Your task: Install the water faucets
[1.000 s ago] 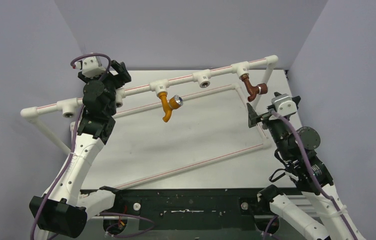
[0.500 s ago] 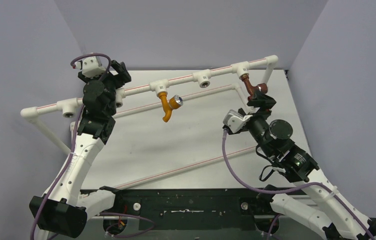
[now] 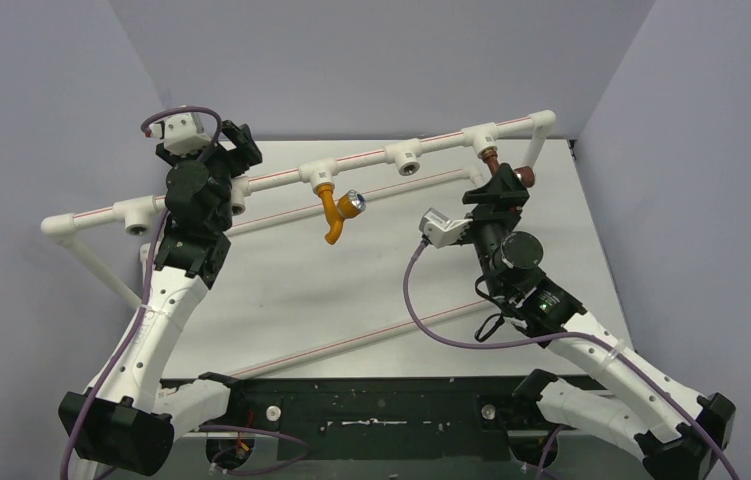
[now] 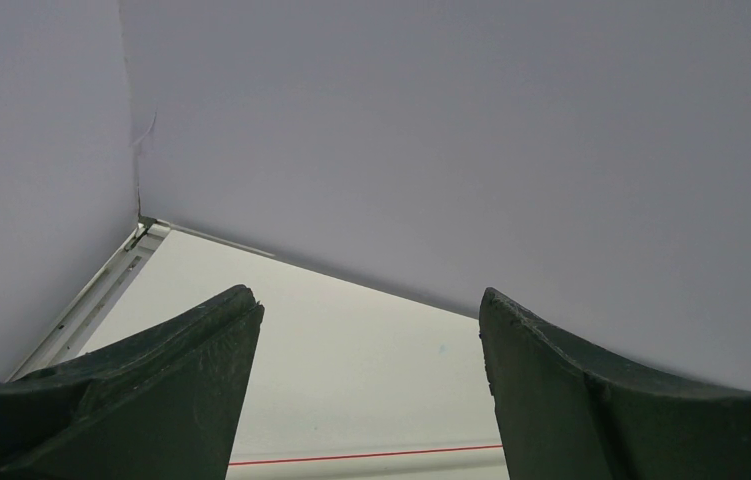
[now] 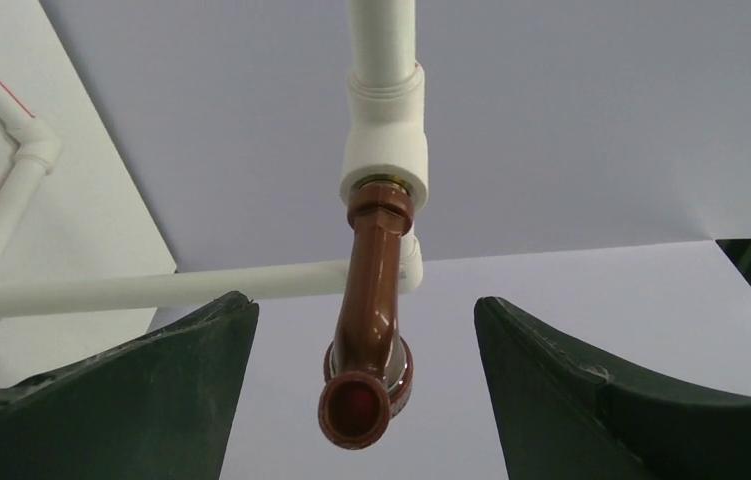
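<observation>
Black right gripper (image 5: 363, 305) gapes wide, facing the red-brown faucet (image 5: 371, 300).

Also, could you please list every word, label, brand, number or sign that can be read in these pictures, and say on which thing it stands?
No readable text appears in any view.
White pipes: only a thin red stripe, no lettering.
Red-brown faucet: no mark shows.
Orange-yellow faucet: no mark shows; it is too small to tell more.
Robot arms: no legible label; any print is too small to read.
</observation>
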`<state>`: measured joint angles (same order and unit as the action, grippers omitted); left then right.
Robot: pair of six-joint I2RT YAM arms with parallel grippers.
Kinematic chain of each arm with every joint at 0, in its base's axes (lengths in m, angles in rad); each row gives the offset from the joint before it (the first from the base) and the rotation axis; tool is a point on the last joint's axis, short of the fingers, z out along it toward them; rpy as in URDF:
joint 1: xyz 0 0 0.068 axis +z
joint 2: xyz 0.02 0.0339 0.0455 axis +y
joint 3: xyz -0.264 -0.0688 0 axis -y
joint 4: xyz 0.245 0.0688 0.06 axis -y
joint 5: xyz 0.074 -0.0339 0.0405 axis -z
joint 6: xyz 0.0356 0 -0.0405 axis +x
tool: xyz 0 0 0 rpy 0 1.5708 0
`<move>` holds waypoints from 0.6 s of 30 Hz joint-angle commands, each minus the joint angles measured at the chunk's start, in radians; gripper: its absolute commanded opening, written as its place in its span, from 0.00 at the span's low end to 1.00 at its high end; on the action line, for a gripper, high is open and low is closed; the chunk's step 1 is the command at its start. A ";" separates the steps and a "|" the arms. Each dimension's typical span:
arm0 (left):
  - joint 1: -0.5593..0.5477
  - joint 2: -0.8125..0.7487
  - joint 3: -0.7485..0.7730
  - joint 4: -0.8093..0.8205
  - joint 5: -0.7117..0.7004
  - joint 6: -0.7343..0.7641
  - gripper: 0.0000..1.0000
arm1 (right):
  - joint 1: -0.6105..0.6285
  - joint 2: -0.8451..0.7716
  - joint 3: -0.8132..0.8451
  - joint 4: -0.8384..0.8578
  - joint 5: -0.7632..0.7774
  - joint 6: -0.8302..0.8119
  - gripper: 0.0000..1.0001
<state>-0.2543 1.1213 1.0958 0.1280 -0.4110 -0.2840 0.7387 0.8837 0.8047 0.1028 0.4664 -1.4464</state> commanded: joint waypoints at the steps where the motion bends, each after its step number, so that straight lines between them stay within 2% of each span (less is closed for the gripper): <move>1: -0.019 0.049 -0.079 -0.271 0.043 -0.011 0.78 | -0.032 0.019 0.023 0.169 0.059 -0.023 0.80; 6: -0.019 0.046 -0.079 -0.271 0.046 -0.013 0.78 | -0.068 0.038 0.029 0.166 0.056 0.042 0.71; 8: -0.019 0.046 -0.079 -0.270 0.048 -0.015 0.78 | -0.079 0.043 0.031 0.176 0.065 0.062 0.64; 13: -0.019 0.046 -0.078 -0.269 0.052 -0.017 0.78 | -0.093 0.066 0.042 0.180 0.091 0.153 0.29; 16: -0.019 0.047 -0.078 -0.270 0.051 -0.018 0.78 | -0.093 0.081 0.057 0.194 0.108 0.252 0.02; 18: -0.019 0.048 -0.078 -0.270 0.052 -0.018 0.78 | -0.094 0.086 0.078 0.189 0.115 0.361 0.00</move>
<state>-0.2543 1.1213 1.0958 0.1295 -0.4042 -0.2852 0.6521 0.9520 0.8131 0.2276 0.5293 -1.2995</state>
